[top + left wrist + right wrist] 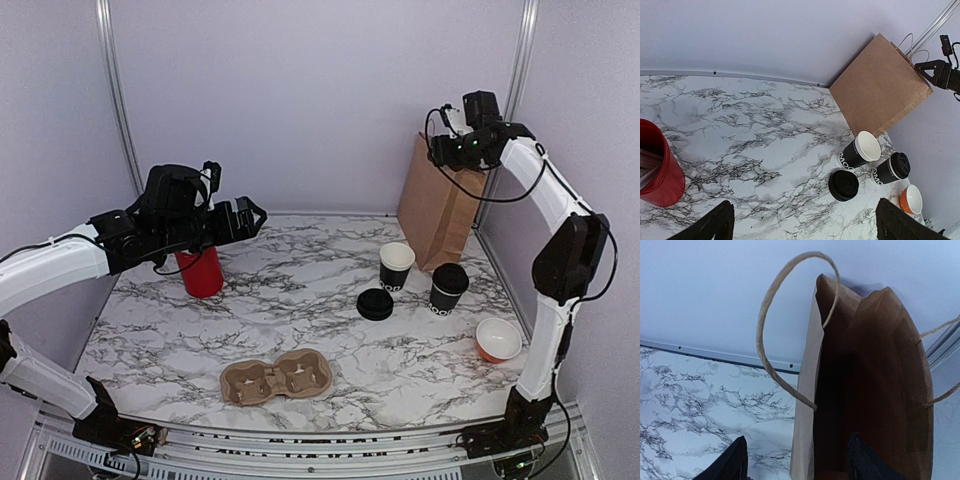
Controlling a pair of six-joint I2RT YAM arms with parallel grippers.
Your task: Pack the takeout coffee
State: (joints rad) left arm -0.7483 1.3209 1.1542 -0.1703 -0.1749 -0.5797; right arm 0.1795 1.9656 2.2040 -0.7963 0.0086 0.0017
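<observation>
The takeout coffee [448,288], a small black cup with white print and a black lid, stands at the right of the marble table; the left wrist view shows the takeout coffee [891,168] too. Beside it stand an uncovered black cup [396,265] and a loose black lid [375,304]. A brown paper bag [435,205] stands open at the back right. My right gripper [438,135] hangs at the bag's mouth. It is open and straddles the bag's near wall [805,440], with one finger [865,462] inside and the other outside. My left gripper [250,215] is open and empty, high over the left side.
A red cup [201,271] with sticks in it stands under the left arm. A small orange bowl [497,340] sits near the right arm's base. A cardboard cup carrier [276,380] lies near the front edge. The bag's twine handle [765,315] loops up by the right gripper.
</observation>
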